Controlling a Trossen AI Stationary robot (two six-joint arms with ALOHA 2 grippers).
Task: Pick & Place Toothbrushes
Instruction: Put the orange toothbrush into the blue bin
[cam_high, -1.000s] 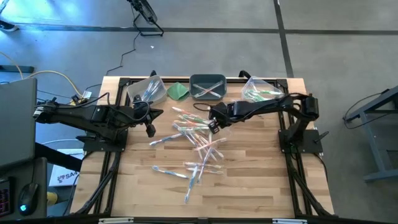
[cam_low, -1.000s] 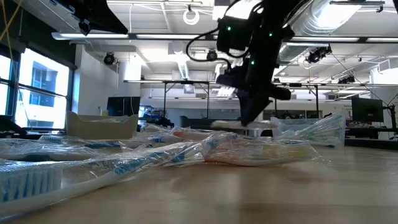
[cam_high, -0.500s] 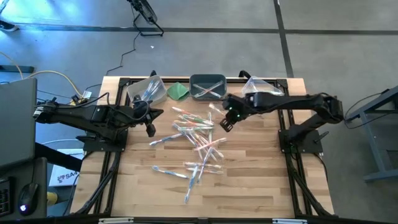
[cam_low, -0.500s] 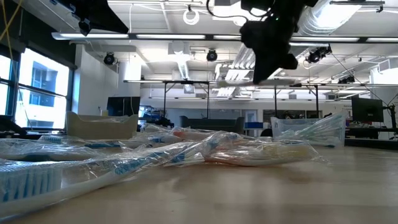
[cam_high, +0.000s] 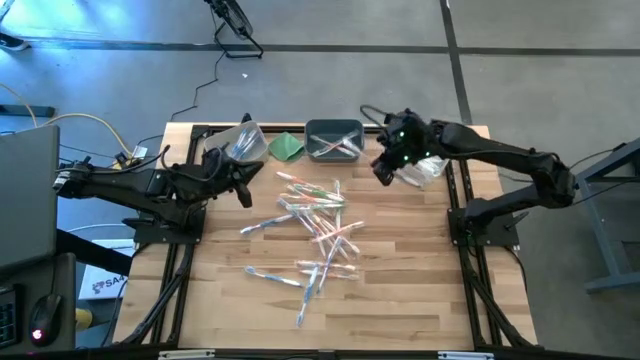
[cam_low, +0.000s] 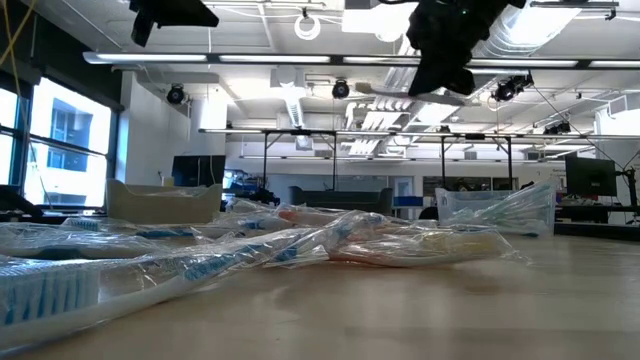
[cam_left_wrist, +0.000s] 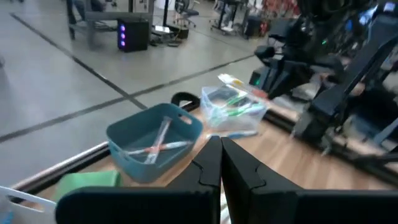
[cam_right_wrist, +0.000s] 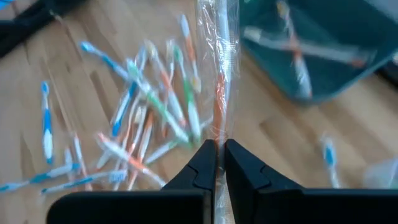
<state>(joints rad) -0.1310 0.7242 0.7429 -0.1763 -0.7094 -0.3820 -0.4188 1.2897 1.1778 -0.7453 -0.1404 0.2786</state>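
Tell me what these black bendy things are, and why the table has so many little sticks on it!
Those are two robot arms at a wooden table. One camera looks down from the ceiling, one sits at table height, and each arm carries one on its wrist.

The sticks are toothbrushes in clear wrappers, lying in a messy pile. At the table's far edge stand a dark bin and two clear bins, each with a few brushes inside, plus a green cloth.

The right gripper has its jaws shut on one wrapped brush, held in the air near the bins. The left gripper is rising to the left of the pile, jaws shut and empty.
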